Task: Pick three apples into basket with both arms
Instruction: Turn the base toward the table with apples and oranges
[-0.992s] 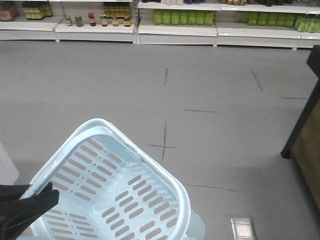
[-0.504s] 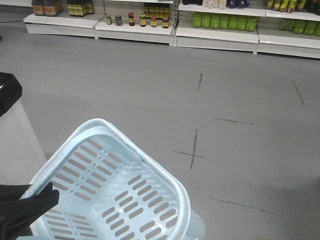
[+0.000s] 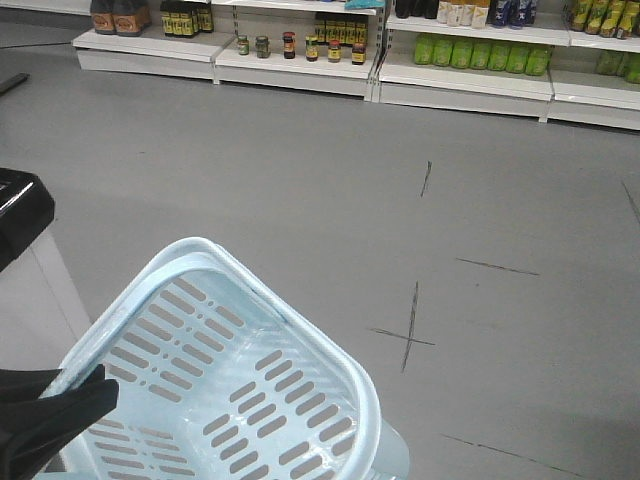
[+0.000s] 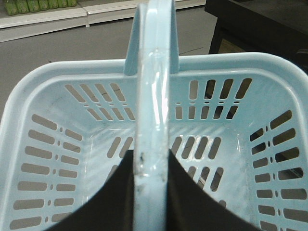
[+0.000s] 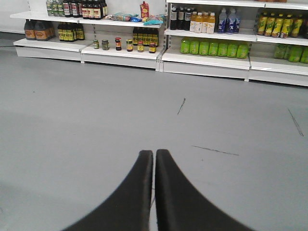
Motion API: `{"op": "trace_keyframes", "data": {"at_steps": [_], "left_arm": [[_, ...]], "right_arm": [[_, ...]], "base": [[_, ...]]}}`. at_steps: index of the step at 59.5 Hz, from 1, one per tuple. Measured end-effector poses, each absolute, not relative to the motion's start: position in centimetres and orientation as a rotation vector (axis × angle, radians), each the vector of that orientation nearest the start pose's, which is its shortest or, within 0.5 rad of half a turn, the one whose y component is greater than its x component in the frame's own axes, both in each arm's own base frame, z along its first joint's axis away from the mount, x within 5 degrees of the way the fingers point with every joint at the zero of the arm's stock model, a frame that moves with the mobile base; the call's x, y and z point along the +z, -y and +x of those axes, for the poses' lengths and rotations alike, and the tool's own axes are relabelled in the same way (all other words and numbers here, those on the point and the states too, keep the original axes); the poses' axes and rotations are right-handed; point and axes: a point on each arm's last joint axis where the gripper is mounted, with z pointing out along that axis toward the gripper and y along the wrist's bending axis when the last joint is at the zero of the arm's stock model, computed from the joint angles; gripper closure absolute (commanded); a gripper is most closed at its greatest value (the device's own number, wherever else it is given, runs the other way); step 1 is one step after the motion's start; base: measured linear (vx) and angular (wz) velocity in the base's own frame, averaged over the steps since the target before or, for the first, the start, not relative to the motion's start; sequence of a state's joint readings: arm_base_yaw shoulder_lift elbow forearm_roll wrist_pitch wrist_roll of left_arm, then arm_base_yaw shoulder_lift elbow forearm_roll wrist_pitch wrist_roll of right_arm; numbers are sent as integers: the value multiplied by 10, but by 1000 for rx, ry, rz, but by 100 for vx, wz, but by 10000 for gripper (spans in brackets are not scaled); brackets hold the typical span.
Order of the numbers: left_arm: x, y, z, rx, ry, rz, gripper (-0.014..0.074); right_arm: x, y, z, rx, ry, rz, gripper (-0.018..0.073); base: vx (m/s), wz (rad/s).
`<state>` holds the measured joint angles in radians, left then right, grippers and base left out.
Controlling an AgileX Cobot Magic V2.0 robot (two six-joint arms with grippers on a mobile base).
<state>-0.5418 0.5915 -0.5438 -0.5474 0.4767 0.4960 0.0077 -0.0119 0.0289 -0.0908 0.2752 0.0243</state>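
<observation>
The light blue basket (image 3: 200, 252) hangs tilted at the lower left of the front view, and it is empty. My left gripper (image 4: 151, 156) is shut on the basket's loop handle (image 4: 155, 72), with a black finger on each side of the bar. A black part of the left arm (image 3: 50, 415) shows at the basket's near left rim. My right gripper (image 5: 154, 153) is shut and empty, held out over bare grey floor. No apples are in view.
White shop shelves (image 3: 300, 62) with jars and bottles run along the far wall. A white unit with a black top (image 3: 20, 200) stands close at the left. A dark stand (image 4: 260, 24) lies beyond the basket in the left wrist view. Dark marks (image 3: 410, 325) cross the floor.
The front view has swung left: the shelves and floor marks shifted right and down, the dark stand at the right left the view, the white unit came in. Basket and left gripper kept their place.
</observation>
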Motion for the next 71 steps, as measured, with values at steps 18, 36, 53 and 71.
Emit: {"op": "trace_keyframes", "data": {"at_steps": [18, 36, 53, 71], "left_arm": [[312, 80, 91, -590, -1860, 685, 602], [312, 80, 91, -590, -1860, 685, 602], [312, 80, 91, -590, -1860, 685, 602], [312, 80, 91, -590, -1860, 685, 602]], "right_arm": [[179, 2, 55, -62, -1774, -45, 551], [179, 2, 55, -62, -1774, -45, 551], [179, 2, 55, -62, -1774, -45, 551], [179, 2, 55, -62, -1774, -45, 551]], "base": [[26, -11], [29, -21], [30, -23], [30, -24]]}}
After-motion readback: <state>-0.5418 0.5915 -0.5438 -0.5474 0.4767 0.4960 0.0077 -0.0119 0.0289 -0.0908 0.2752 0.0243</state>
